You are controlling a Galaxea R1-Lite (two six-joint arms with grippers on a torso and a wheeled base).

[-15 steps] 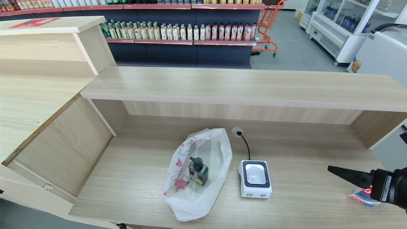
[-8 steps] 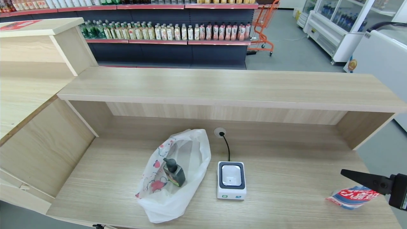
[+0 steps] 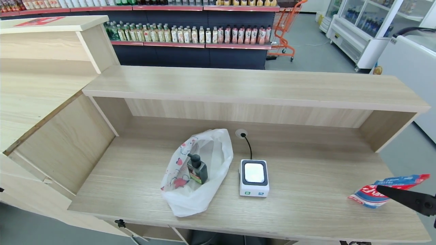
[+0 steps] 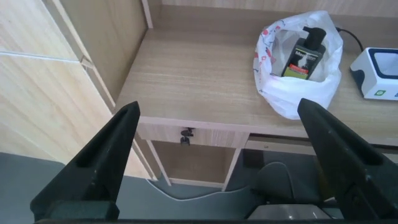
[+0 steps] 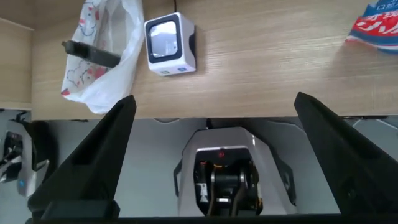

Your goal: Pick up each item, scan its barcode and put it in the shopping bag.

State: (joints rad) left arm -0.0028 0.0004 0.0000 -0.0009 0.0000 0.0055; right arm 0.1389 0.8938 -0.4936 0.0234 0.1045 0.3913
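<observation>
A white shopping bag (image 3: 197,172) with red prints lies open on the lower counter (image 3: 306,204), with a dark pump bottle (image 3: 197,169) inside. To its right sits the white barcode scanner (image 3: 253,177), window up. A blue and red snack packet (image 3: 385,190) lies near the counter's right end. One black finger (image 3: 405,199) of my right gripper is just in front of that packet. In the right wrist view, my right gripper (image 5: 214,99) is open and holds nothing, back over the counter's front edge. My left gripper (image 4: 217,104) is open, off the counter's front left corner.
A raised wooden shelf (image 3: 252,88) runs along the back of the counter, with side walls at both ends. The scanner's cable (image 3: 248,146) runs to a hole at the back. A locked drawer front (image 4: 186,134) sits under the counter's edge.
The head camera has shifted, so the whole picture moved. Relative to the scanner, my right gripper has drawn away to the right, from over the packet to its near side.
</observation>
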